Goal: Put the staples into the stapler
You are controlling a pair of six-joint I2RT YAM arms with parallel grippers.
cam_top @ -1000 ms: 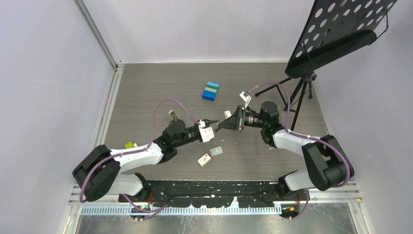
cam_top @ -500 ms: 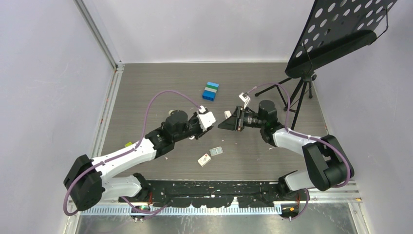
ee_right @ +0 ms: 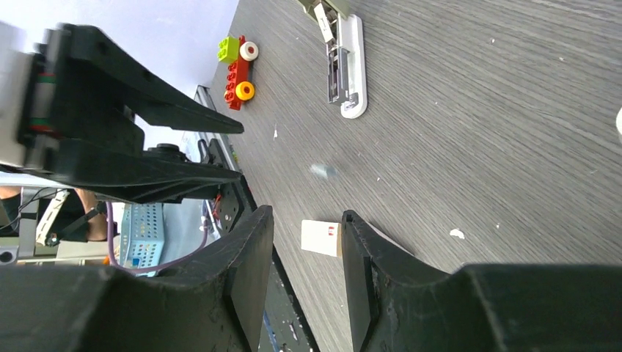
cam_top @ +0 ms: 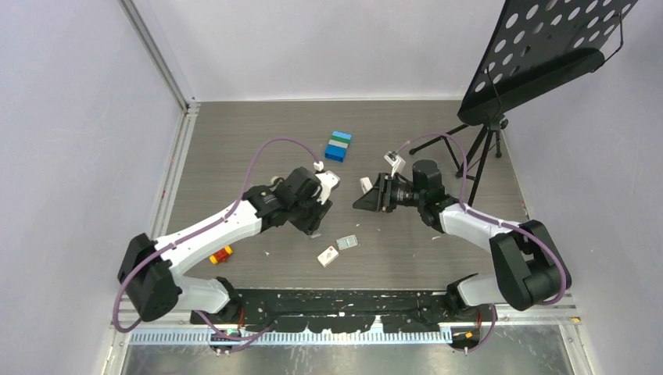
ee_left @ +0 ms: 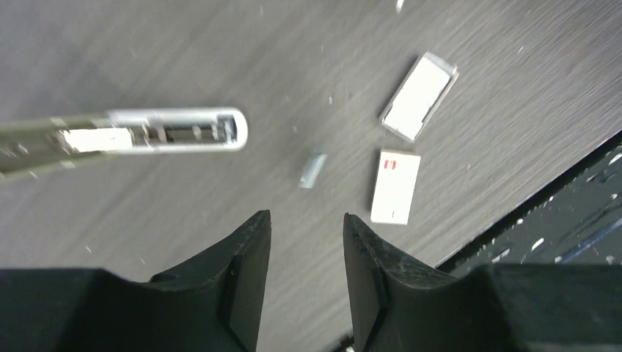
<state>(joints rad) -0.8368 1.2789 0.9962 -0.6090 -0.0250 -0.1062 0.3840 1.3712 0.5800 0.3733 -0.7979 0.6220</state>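
Both grippers are released, jaws parted with nothing between them. The left gripper [ee_left: 306, 220] hangs over the table [ee_left: 183, 44] just beyond and to the left of the white box [ee_left: 396, 187], and the right gripper [ee_right: 306, 216] faces that box from its far side. Nothing looks loaded yet, so I judge the step in hand to be picking up the staples.

The white box lies flat with a red mark at one end. Just beside the box, towards the left arm, lies a small grey strip [ee_left: 313, 169]; it is likely the loose staples, though it is too blurred to be sure. A little past the box sits its insert [ee_left: 419, 97], a shallow tray with a pale inside, apart from the box and skewed to it.

Farther from the box than the strip rests the stapler [ee_left: 176, 130]. It is hinged open, with the olive-beige top swung back and the rounded white end of its base pointing towards the box. Its silver channel is bared and faces up, but I cannot tell whether it already holds anything. Well apart from the box, past the stapler in the right wrist view, stands a red-yellow toy brick [ee_right: 238, 66].

The next move calls for a low, narrow pinch across the strip's long sides, then laying it straight into the channel. The piece is thin and flat, so the fingertips must nearly graze the table, and the stapler may need steadying by the other arm
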